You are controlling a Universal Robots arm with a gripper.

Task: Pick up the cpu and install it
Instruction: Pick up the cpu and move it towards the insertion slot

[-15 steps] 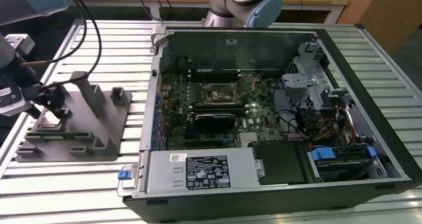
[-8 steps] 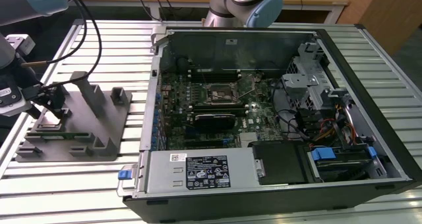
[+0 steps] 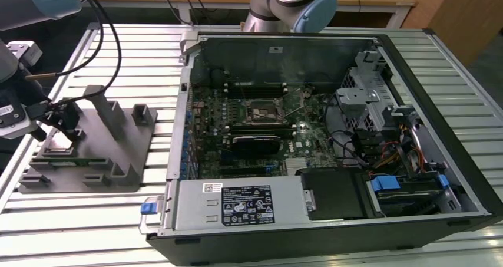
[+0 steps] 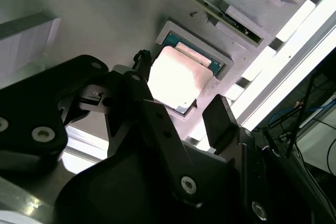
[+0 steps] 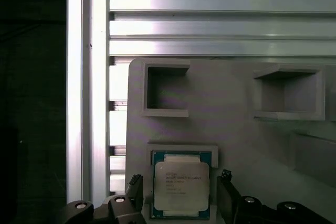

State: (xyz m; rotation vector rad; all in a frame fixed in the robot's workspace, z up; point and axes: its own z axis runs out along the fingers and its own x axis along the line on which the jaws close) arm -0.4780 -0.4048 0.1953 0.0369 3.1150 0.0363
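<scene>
The cpu (image 5: 181, 186), a small square chip with a shiny silver top, lies in a shallow square recess of the grey holder block (image 5: 231, 129). My gripper (image 5: 180, 178) is open and straddles it, one black fingertip (image 5: 134, 184) on each side with a small gap to the chip's edges. In the second wrist view the cpu (image 4: 178, 80) gleams between the same spread fingers of the gripper (image 4: 178, 85). In the exterior view the gripper (image 3: 67, 124) hangs low over the holder block (image 3: 118, 155) at that view's left, the chip still showing between its fingers. The motherboard's black cpu socket (image 3: 260, 111) sits inside the open computer case.
The open computer case (image 3: 188, 102) stands to the exterior view's right of the holder, with cables, a drive cage and a power supply (image 3: 235, 205) inside. A long green memory stick (image 3: 67, 159) lies in the holder. Upright grey posts (image 3: 106, 111) rise beside the gripper. A slatted metal table (image 3: 141, 49) carries everything.
</scene>
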